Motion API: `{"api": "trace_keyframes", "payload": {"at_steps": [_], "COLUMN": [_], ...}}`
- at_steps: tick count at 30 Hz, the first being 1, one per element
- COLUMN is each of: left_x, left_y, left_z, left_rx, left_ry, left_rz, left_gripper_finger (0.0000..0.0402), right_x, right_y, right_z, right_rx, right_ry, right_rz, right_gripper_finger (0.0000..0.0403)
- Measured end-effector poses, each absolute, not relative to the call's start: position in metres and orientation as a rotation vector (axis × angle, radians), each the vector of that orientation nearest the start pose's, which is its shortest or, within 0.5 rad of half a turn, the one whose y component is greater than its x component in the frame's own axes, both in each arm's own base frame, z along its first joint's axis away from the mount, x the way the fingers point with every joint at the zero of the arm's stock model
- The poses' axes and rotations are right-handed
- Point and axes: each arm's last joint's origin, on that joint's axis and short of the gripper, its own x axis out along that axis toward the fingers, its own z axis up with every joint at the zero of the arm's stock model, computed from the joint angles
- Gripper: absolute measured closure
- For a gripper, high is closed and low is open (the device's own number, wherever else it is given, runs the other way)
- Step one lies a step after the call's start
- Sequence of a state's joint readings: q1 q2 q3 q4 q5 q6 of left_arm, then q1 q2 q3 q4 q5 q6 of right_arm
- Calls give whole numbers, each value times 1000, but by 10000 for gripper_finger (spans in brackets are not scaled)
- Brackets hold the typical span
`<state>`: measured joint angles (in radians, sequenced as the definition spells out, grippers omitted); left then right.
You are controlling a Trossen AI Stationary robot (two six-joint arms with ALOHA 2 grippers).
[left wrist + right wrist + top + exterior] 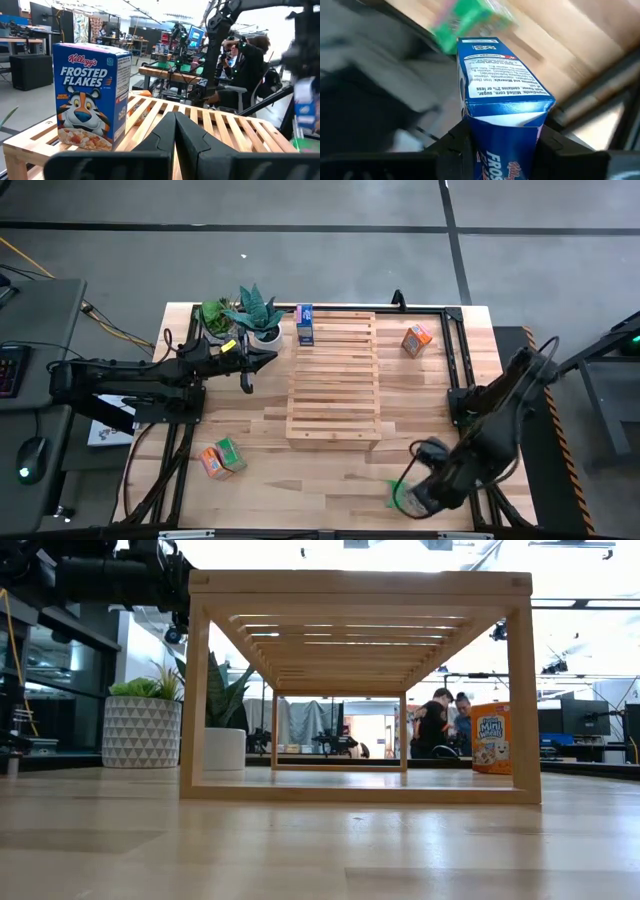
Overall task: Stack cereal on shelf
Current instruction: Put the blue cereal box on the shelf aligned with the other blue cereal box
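The light-wood slatted shelf [333,380] [360,690] stands mid-table. One blue cereal box [305,325] [92,102] stands upright on the shelf's far left corner. My left gripper [248,370] [175,135] hovers shut, left of the shelf and level with its top. My right gripper [418,498] [502,150] is by the table's near right edge, shut on a second blue box [500,85]. A green box [400,496] [470,17] lies just left of it. An orange box [416,339] [492,738] stands on the table right of the shelf. An orange and a green box [221,458] lie near left. My right gripper pinches the blue cereal box between its two fingers [452,145], one on each of two opposite faces near one end [490,135]. The box sticks out forward past the fingertips, its printed side panel toward the wrist camera. No part rests on the table.
Two potted plants [245,315] [143,730] stand at the far left, beside my left gripper. Black frame rails [460,350] run along the table's sides. People [440,720] sit in the room behind. Bare wood lies between the shelf and the near edge.
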<state>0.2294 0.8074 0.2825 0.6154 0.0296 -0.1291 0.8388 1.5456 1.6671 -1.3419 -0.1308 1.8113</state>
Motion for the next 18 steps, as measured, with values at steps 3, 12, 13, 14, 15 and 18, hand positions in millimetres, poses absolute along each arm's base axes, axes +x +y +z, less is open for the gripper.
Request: {"api": "trace_keyframes", "payload": {"at_steps": [3, 12, 13, 14, 15, 18], "left_x": [172, 171, 171, 171, 171, 172], "left_y": [39, 39, 39, 39, 39, 39], "left_z": [232, 232, 232, 232, 232, 232], "left_rx": [-117, -117, -117, -117, -117, -117], "left_ry": [-97, -97, -97, -97, -97, -97], "left_rz": [194, 193, 194, 193, 194, 194], "left_gripper_finger": [401, 401, 401, 401, 402, 401], "right_x": [186, 211, 216, 222, 229, 254], "right_y": [201, 124, 114, 103, 91, 55], "right_z": [399, 456, 459, 461, 462, 461], "right_rx": [1012, 692, 674, 664, 663, 663], "right_ry": [1285, 772, 740, 718, 701, 704], "right_rz": [-378, -496, -522, -551, -578, -619], "right_gripper_finger": [288, 288, 288, 288, 288, 288]}}
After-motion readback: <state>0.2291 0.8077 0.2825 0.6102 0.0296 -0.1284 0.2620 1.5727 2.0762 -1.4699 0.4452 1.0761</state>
